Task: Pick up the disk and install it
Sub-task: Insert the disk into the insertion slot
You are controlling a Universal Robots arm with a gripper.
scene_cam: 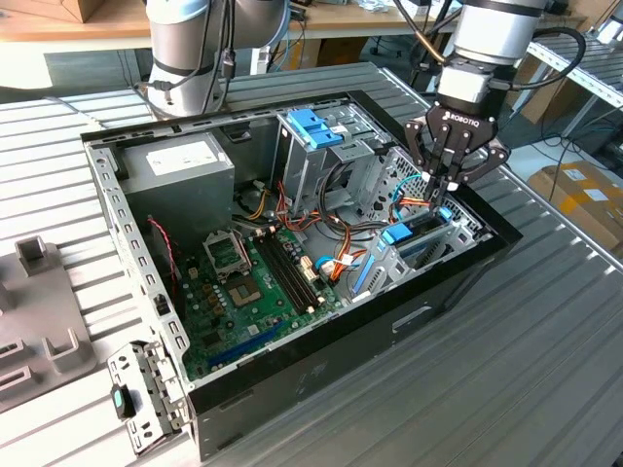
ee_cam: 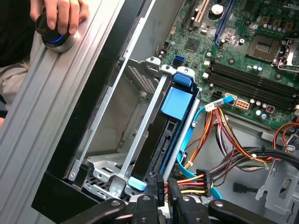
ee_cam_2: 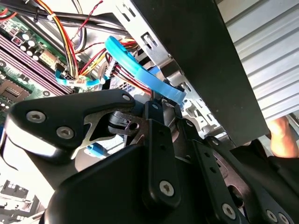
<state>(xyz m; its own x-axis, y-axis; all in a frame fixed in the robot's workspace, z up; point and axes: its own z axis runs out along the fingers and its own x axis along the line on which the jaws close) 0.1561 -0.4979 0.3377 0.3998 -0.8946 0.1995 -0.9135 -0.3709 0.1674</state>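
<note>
Gripper (scene_cam: 443, 187) hangs low over the drive bay (ee_cam: 140, 154) at the front corner of the open computer case (scene_cam: 321, 375); its fingers are slightly parted. The disk (ee_cam: 174, 126) stands on edge in that bay, blue rails showing. Coloured power cables (ee_cam: 219, 149) crowd just beside the bay. A person's hand (ee_cam: 58, 16) rests on a knob beyond the case wall.

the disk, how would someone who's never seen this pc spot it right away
Start at the open black computer case lying on the slatted table, and go to its corner under the gripper. There the disk stands on edge in a metal drive bay. Its blue plastic rails and blue tab set it apart from the taller cage with the blue top further back.
</note>
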